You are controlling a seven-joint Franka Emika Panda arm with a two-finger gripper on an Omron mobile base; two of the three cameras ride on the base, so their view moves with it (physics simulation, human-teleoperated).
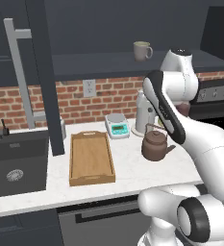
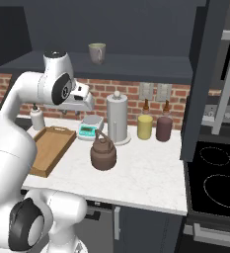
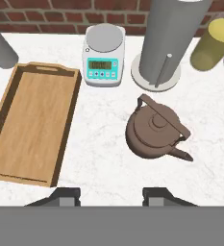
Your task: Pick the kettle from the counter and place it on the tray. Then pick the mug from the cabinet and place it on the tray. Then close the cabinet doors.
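Observation:
The dark-brown kettle [image 3: 154, 132] stands upright on the white counter [image 3: 104, 158], to the right of the light-wood tray [image 3: 31, 125], which holds nothing. My gripper [image 3: 111, 197] hovers above the counter on the near side of the kettle, open, with nothing between its fingertips [image 3: 65, 194]. From the base, the kettle [image 1: 155, 144] [image 2: 103, 153] sits in front of the paper-towel roll, and the hand [image 2: 81, 97] is high above and to its left. The grey-beige mug [image 1: 142, 50] [image 2: 97, 52] stands on the cabinet shelf [image 1: 108, 65]. Both cabinet doors [image 1: 41, 72] [image 2: 200, 74] hang open.
A small digital scale [image 3: 103, 55] and a tall paper-towel roll [image 2: 117, 118] stand behind the kettle, with a yellow jar [image 2: 145, 127] and a maroon jar [image 2: 164, 128] to the right. The dark sink [image 1: 17, 163] lies left of the tray; a stove [image 2: 217, 183] is at the right.

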